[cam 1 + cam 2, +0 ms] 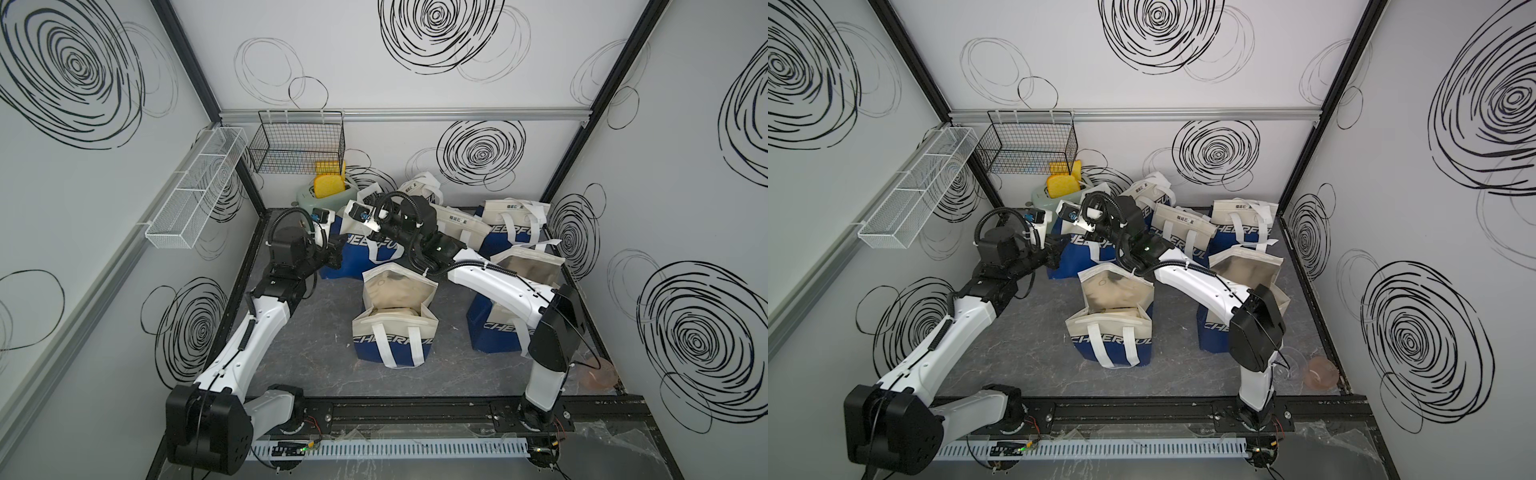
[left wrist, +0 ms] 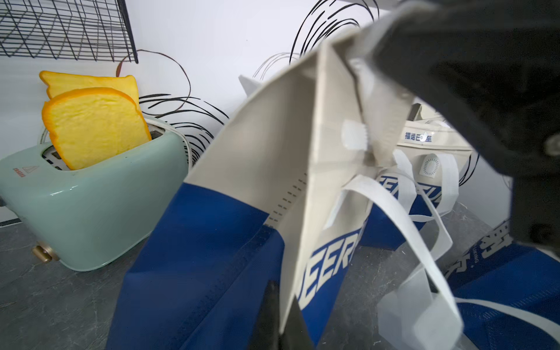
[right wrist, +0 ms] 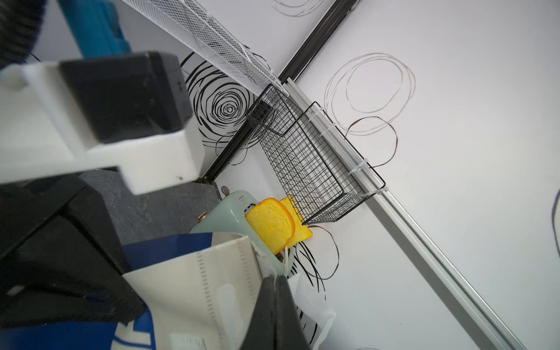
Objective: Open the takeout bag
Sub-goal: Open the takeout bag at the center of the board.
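Takeout bag (image 2: 212,257) | left fingers (image 2: 266,318), right fingers (image 3: 272,318) both clamped on its fabric | toaster (image 2: 91,212) just beside

Place: robot lab cell | Signs: swirl-printed panel walls (image 1: 353,62), aluminium rail (image 1: 457,112) 12 o'clock, arm mounting track (image 1: 415,412) 6 o'clock

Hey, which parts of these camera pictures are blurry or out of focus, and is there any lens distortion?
Left wrist view: toaster sharp, the right arm close to the lens blurred, the takeout bag has a smeared strap. Right wrist view: wire basket crisp, the left arm out of focus. Both top views: wide-angle bending splays the frame posts; light even, no strong glare.
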`<act>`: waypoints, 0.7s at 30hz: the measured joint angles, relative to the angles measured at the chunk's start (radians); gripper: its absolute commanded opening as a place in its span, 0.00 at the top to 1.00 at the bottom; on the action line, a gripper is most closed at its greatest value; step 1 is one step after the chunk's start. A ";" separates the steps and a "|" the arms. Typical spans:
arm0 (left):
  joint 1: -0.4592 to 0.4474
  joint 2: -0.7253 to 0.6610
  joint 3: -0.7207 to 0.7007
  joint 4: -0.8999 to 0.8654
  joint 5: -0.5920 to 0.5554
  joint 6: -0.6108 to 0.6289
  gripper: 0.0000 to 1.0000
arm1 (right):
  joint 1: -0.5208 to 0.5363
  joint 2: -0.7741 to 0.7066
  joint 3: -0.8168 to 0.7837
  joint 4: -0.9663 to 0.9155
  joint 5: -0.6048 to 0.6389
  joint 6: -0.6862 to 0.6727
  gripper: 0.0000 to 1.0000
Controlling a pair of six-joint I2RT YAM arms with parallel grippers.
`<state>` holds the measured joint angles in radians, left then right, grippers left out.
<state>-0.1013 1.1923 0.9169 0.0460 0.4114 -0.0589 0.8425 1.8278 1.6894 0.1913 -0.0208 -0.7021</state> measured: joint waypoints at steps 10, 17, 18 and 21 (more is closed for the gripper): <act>0.013 0.039 -0.022 0.018 0.026 0.030 1.00 | -0.022 -0.002 0.000 -0.082 -0.065 0.008 1.00; 0.021 0.029 -0.023 0.016 0.072 0.010 1.00 | -0.026 -0.021 -0.009 -0.098 -0.107 0.003 0.92; 0.021 0.026 -0.023 0.013 0.077 0.005 1.00 | -0.026 -0.031 -0.023 -0.094 -0.105 0.001 0.87; 0.021 0.024 -0.021 -0.021 0.070 -0.015 1.00 | -0.024 -0.063 -0.066 -0.070 -0.083 -0.010 0.83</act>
<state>-0.0803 1.2163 0.8955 0.0254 0.4816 -0.0738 0.8188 1.7645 1.6238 0.1211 -0.1036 -0.7124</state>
